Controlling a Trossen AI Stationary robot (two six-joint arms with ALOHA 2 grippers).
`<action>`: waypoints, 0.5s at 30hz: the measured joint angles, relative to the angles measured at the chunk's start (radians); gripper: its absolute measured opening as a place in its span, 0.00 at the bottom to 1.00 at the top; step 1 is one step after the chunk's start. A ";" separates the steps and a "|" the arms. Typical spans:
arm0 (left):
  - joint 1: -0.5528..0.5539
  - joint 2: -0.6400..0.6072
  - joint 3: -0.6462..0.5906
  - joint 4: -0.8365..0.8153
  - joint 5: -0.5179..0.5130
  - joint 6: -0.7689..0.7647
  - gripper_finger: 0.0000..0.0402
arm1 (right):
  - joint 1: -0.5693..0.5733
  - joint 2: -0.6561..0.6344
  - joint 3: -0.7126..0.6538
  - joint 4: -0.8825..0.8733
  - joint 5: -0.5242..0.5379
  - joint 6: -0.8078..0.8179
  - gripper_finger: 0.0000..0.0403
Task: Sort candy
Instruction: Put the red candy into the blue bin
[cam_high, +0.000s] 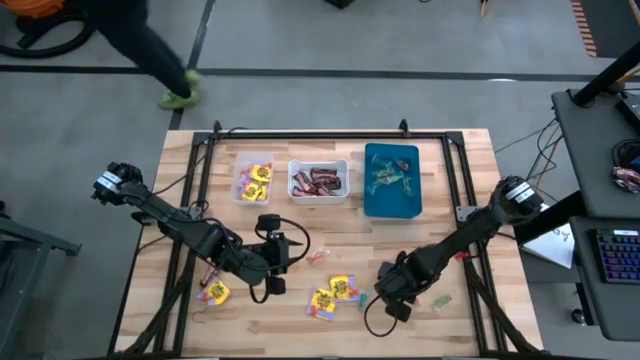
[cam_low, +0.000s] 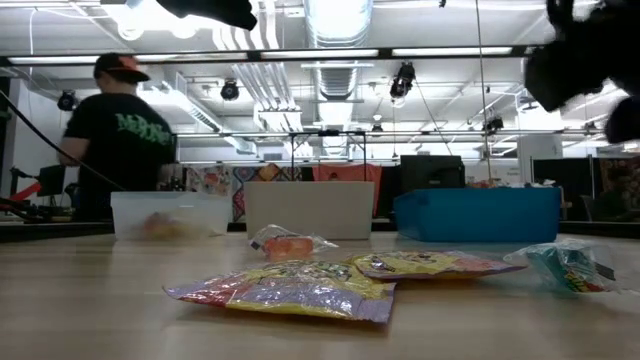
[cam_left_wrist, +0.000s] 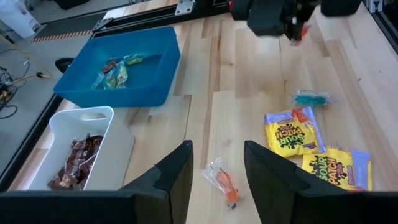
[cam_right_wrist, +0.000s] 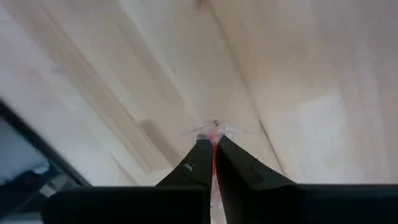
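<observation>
Right end effector (cam_right_wrist: 213, 163) pinched on a red candy (cam_right_wrist: 214, 151) (mostly hidden); left end effector (cam_left_wrist: 217, 168) partly open, empty.

High view looked straight down; low view sat level at tabletop; both shared blue bin (cam_high: 391, 180) (cam_low: 478, 214).

In the high view three rectangular plastic bins (cam_high: 318, 180) sit side by side along the upper middle of the wooden table (cam_high: 470, 230), with flat yellow candy packets (cam_high: 333, 295) lying below them at lower centre.
</observation>
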 joint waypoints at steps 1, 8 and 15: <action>0.000 0.000 0.000 -0.002 0.000 -0.006 0.32 | -0.005 -0.021 0.001 0.001 0.025 -0.010 0.02; 0.000 0.000 0.000 -0.017 0.000 -0.057 0.32 | -0.060 -0.179 0.001 0.005 0.280 -0.122 0.02; 0.000 0.000 -0.002 -0.023 0.001 -0.105 0.32 | -0.123 -0.309 -0.005 0.006 0.690 -0.305 0.02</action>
